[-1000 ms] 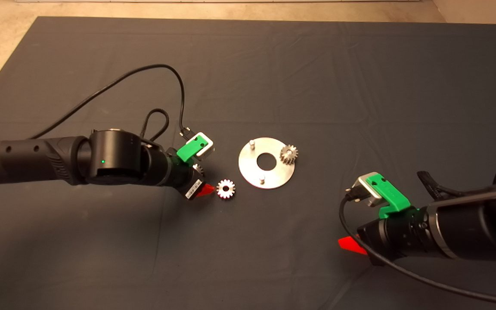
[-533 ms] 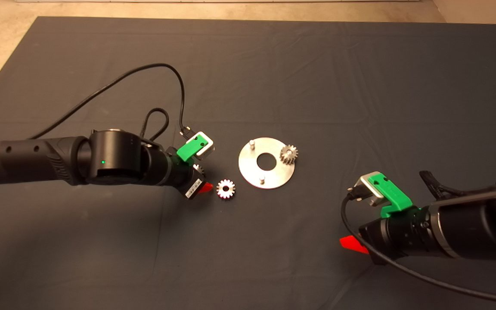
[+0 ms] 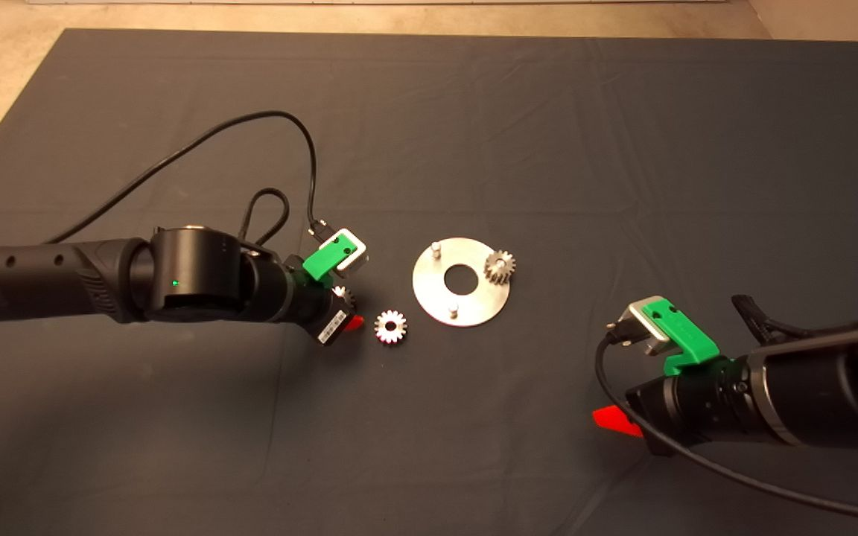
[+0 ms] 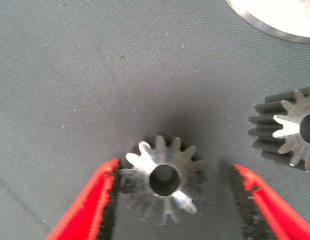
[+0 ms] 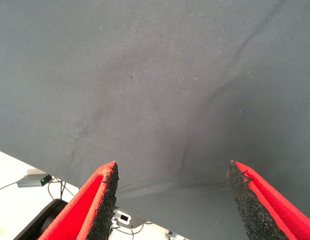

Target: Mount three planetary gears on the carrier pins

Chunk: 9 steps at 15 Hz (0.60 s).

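The silver disc point(image 3: 429, 286) lies mid-mat with two bare carrier pins point(image 3: 436, 246) point(image 3: 453, 308). One planetary gear point(image 3: 500, 266) sits on the disc's right side. A second gear point(image 3: 390, 327) lies on the mat left of the disc. A third gear point(image 4: 164, 179) lies between the open fingers of my left gripper point(image 4: 176, 172). In the head view that gear point(image 3: 339, 292) is mostly hidden under the left gripper point(image 3: 343, 305). One pad point(image 4: 110, 200) is close to its teeth, the other stands apart. My right gripper point(image 3: 611, 420) is open and empty over bare mat at the lower right.
The second gear point(image 4: 290, 129) and the disc's edge point(image 4: 275, 25) show beside the left fingers. A black cable point(image 3: 280, 119) loops over the mat behind the left arm. The right wrist view shows bare mat point(image 5: 160, 75) and its edge.
The left gripper has partly closed, and less of its red finger shows. The right arm has drifted slightly to the right. The gears and disc have not moved.
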Each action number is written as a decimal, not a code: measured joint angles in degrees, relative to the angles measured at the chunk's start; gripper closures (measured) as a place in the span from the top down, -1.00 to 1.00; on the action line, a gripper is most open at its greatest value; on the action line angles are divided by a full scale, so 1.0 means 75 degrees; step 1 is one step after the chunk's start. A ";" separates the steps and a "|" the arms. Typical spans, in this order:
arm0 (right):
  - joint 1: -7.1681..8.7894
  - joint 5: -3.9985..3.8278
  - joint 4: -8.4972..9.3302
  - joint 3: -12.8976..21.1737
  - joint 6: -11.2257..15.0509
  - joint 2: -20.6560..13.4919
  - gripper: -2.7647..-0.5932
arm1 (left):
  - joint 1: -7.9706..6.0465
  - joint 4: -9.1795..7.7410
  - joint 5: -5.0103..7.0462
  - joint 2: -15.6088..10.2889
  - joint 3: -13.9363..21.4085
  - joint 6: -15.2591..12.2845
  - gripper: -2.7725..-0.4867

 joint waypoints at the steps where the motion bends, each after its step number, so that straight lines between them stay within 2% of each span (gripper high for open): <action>1: 0.0000 0.0002 0.0000 0.0000 0.0000 -0.0058 -0.06 | 0.0001 0.0003 0.0000 -0.0010 0.0003 0.0003 -0.22; 6: 0.0000 0.0005 0.0000 0.0000 -0.0003 -0.0205 -0.06 | 0.0025 0.0013 0.0002 -0.0010 0.0031 0.0047 -0.23; 9: 0.0000 0.0000 0.0000 0.0000 -0.0007 -0.0354 -0.06 | 0.0041 0.0011 -0.0015 -0.0010 0.0109 0.0047 -0.33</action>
